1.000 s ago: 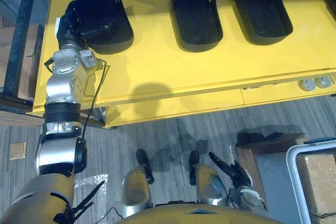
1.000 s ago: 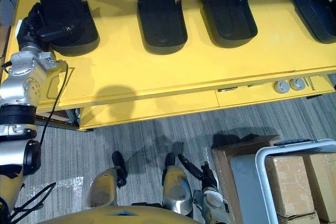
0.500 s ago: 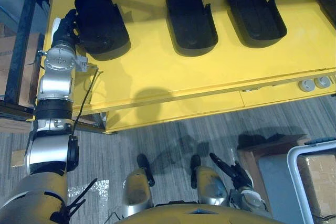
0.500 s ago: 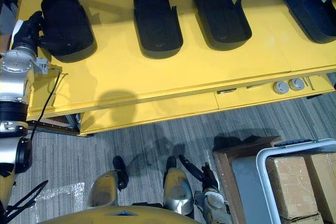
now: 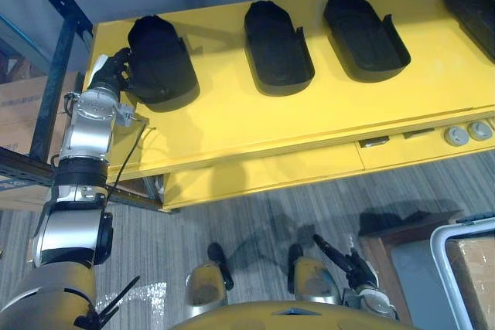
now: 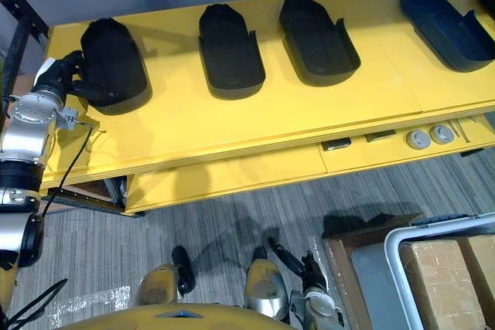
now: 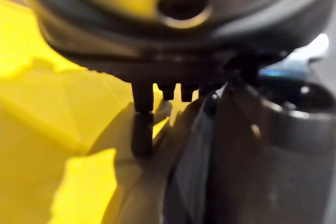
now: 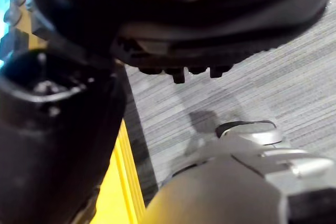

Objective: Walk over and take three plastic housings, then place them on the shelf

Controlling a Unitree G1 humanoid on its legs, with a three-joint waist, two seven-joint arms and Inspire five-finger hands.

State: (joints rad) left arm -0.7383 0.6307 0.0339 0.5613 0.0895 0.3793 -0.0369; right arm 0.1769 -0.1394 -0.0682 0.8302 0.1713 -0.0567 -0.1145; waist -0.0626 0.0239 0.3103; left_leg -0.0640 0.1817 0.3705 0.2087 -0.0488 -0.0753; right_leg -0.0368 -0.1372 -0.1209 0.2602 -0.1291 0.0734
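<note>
Plastic housings (image 5: 277, 46), black and shell-shaped, lay in a row along the far side of the long yellow table (image 5: 232, 113), open sides up and well apart from one another. A dark metal rack (image 5: 66, 59) stood just past the table's left end; the yellow table itself was probably the shelf the task meant. A white-framed cart (image 5: 448, 237) with a cardboard box stood on the floor at the near right. The leftmost housing (image 5: 158, 59) rested on the table near its left end, with the left hand (image 5: 112, 75) at its left rim. The fingers and thumb were open beside that rim, not gripping it. The right hand (image 5: 348, 264) hung low near the floor, its fingers straight and holding nothing. By that layout the task looked all but done. The walk to the table was done and the left hand held nothing. No housing was lifted, and none seemed left to be carried and set on the shelf.
</note>
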